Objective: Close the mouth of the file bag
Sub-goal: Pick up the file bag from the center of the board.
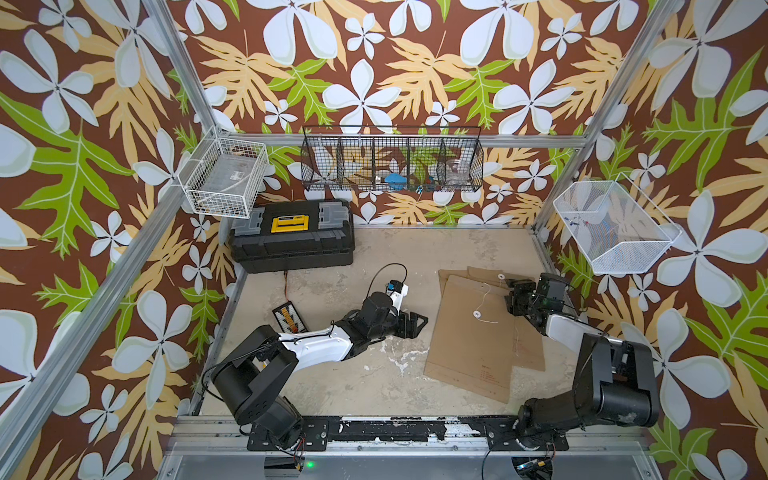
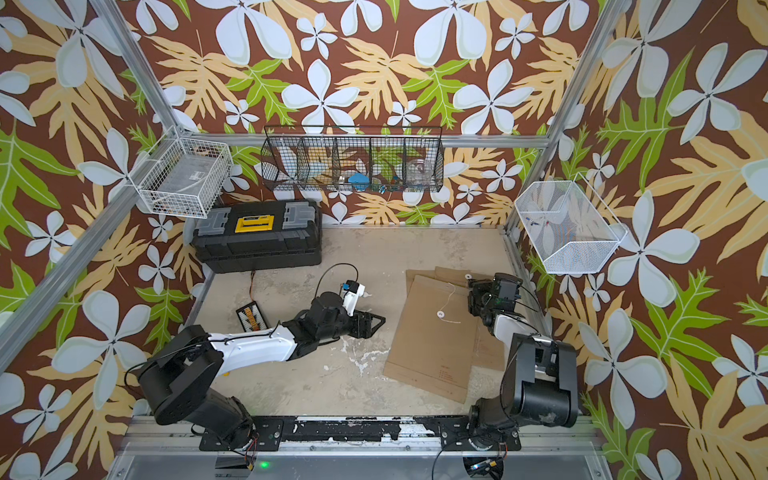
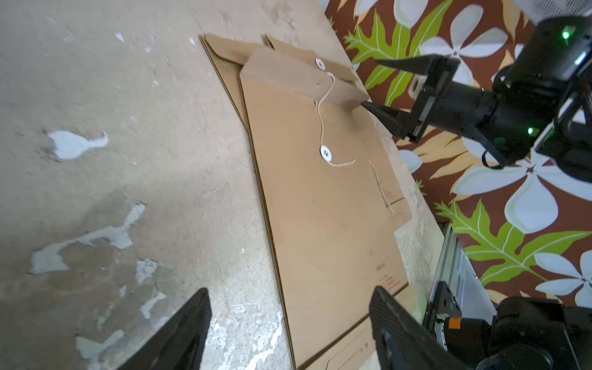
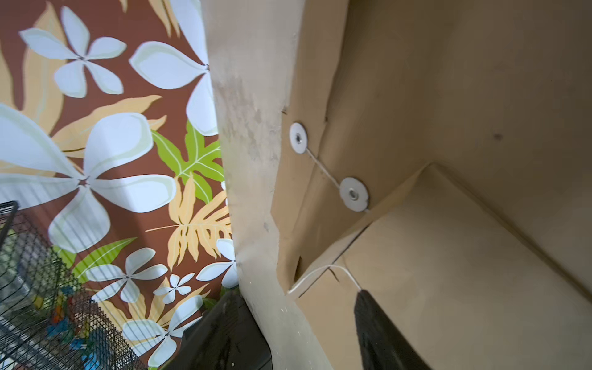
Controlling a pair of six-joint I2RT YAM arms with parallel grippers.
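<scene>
R hand sits at the far R corner of the file bag, jaws apart, gripping nothing. L wrist view shows it best: R hand comes in from the side, w/ its lower fingertip touching the corner of the flap and the upper one in the air above it. Flap is still open, out past the bag's mouth, and its R end stands a bit raised, not flat. White disc sits on the other bag behind, 2nd disc on the body below. Thin string runs from the flap down to the 2nd disc, loose end lying just past it. Can't tell if it's wound round that disc. In R wrist view the string loops over to one fingertip; touching or not, can't tell.

L hand hovers near the bare tabletop, just L of the bag, jaws wide, empty. Its fingers show at the bag's near end in its own wrist view.

File bag lies flat on the R half of the tabletop in both top views, on top of another brown bag whose edges poke out behind and to the R.

Back L: black toolbox w/ yellow latch. Small flat gadget lies by the L arm. Baskets on the walls: white wire basket, black wire basket, white mesh basket.
</scene>
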